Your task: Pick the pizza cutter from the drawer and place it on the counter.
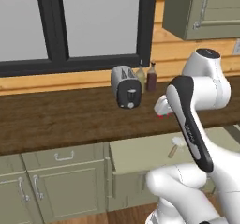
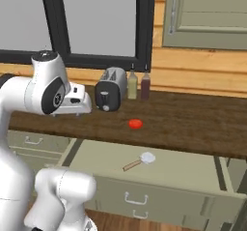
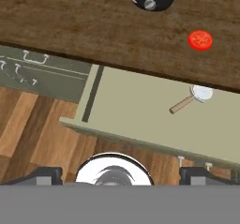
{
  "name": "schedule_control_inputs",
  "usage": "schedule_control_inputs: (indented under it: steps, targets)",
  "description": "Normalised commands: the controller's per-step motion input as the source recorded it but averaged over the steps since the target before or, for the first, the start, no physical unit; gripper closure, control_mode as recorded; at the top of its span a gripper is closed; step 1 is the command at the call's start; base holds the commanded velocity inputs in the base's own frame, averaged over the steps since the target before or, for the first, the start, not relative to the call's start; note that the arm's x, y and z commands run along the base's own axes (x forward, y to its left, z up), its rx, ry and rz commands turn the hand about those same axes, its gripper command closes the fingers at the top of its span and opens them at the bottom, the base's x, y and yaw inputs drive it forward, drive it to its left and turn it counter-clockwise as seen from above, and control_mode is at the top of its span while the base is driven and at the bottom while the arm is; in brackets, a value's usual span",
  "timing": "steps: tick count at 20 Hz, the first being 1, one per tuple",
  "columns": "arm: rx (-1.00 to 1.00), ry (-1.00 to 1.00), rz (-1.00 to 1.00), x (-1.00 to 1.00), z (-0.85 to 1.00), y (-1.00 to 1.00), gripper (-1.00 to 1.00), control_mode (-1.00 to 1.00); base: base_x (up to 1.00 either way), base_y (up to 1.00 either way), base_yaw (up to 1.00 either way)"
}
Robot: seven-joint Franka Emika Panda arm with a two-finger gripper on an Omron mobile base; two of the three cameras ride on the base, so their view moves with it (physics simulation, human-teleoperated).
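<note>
Two wide-spread, empty fingertips well short of the pizza cutter in the drawer.

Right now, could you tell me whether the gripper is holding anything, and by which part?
Nothing is held: the pizza cutter lies in the open drawer, apart from the open gripper.

One toaster, two bottles (side by side), one red disc.
</note>
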Motion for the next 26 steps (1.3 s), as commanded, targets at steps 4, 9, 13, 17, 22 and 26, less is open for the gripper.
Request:
schedule_control_inputs:
  steps: [4, 9, 13, 17, 22, 26]
  targets:
    - [0.0, 0.0, 0.0, 0.0, 0.0, 0.0, -1.0, 1.0, -0.81, 1.0, 0.0]
    - [0.0, 0.0, 0.0, 0.0, 0.0, 0.0, -1.0, 1.0, -0.27, 1.0, -0.2]
    - [0.0, 0.0, 0.0, 0.0, 0.0, 0.0, -1.0, 1.0, 0.11, 1.0, -0.5]
    - [0.0, 0.0, 0.0, 0.0, 0.0, 0.0, -1.0, 1.0, 0.15, 0.73, -0.5]
    - [0.0, 0.0, 0.0, 0.0, 0.0, 0.0, -1.0, 1.0, 0.6, 0.3, -0.42]
    - [0.0, 0.0, 0.0, 0.0, 0.0, 0.0, -1.0, 1.0, 0.62, 0.41, -0.17]
